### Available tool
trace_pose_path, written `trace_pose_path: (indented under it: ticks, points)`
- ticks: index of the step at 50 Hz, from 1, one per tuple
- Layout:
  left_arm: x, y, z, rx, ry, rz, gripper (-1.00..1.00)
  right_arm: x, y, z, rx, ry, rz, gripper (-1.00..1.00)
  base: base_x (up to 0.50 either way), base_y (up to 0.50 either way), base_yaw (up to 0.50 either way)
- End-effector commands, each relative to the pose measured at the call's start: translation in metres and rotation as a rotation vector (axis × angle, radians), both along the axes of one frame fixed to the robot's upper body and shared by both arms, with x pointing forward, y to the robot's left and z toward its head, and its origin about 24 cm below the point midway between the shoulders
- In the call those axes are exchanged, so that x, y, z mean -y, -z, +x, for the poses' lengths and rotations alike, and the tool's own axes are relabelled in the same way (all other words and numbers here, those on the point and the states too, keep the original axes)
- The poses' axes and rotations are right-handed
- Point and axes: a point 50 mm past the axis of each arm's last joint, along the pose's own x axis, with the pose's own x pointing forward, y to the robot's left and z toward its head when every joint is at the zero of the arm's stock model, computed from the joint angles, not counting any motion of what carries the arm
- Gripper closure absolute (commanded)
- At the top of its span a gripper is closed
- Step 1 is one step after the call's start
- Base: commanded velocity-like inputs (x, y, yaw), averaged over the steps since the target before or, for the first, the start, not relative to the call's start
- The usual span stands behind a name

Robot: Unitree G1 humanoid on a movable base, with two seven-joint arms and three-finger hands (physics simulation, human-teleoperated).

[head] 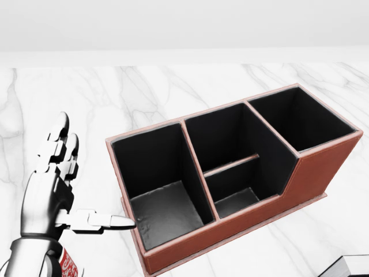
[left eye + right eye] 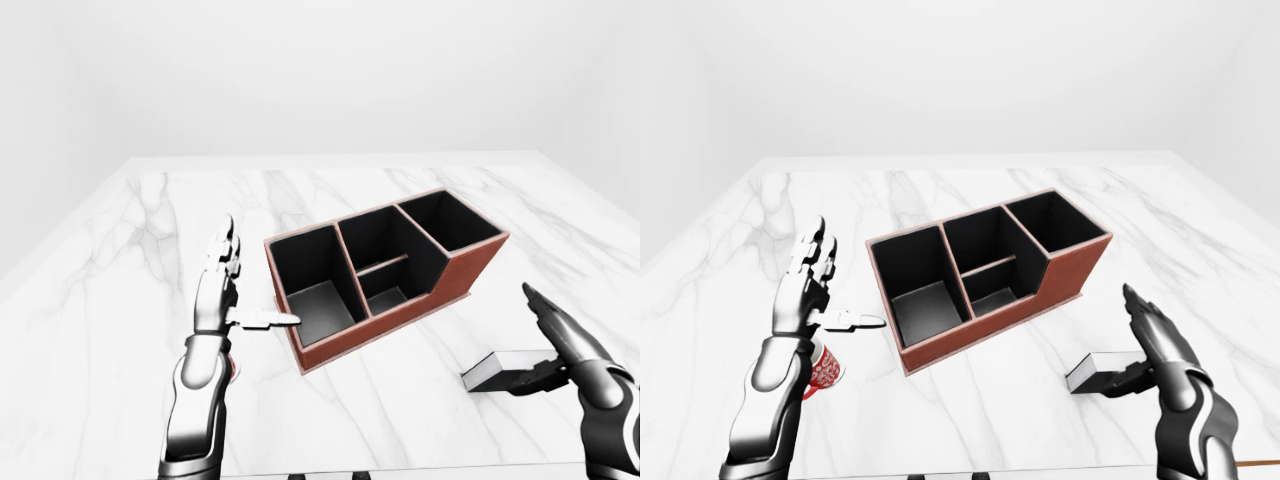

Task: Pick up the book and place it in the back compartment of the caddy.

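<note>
The book [image 2: 492, 369], dark-covered with white page edges, stands upright on the marble at the lower right of the left-eye view; only its corner [image 1: 353, 266] shows in the head view. My right hand [image 2: 535, 338] stands open just to the right of it, thumb down by the book's edge, fingers raised. The red-brown caddy [image 2: 470, 270] with black-lined compartments sits mid-table, all compartments empty. Beside the caddy's left end my left hand [image 1: 98, 173] is open, fingers up and thumb pointing at the caddy's wall.
A red and white patterned cup [image 2: 823, 368] stands on the table [image 2: 970, 410] under my left forearm. The white marble tabletop ends close to the bottom of both eye views.
</note>
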Motion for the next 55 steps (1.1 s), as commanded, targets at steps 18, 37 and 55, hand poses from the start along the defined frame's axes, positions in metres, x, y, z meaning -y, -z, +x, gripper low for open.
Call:
trace_pose_path:
  ticks: [18,37,55]
  points:
    - [0.000,0.003,0.000,-0.011,-0.001,0.002,-1.00,0.001,0.014,-0.001,-0.032,0.001,-0.005,-1.00,0.00,0.00,0.00]
    - [-0.001,0.004,0.001,-0.016,-0.004,0.003,-1.00,0.002,0.018,-0.002,-0.045,0.005,-0.010,-1.00,0.00,0.00,0.00]
    - [-0.001,0.002,0.001,-0.011,-0.007,0.003,-1.00,0.001,0.014,-0.001,-0.026,-0.002,-0.026,1.00,0.00,0.00,0.00]
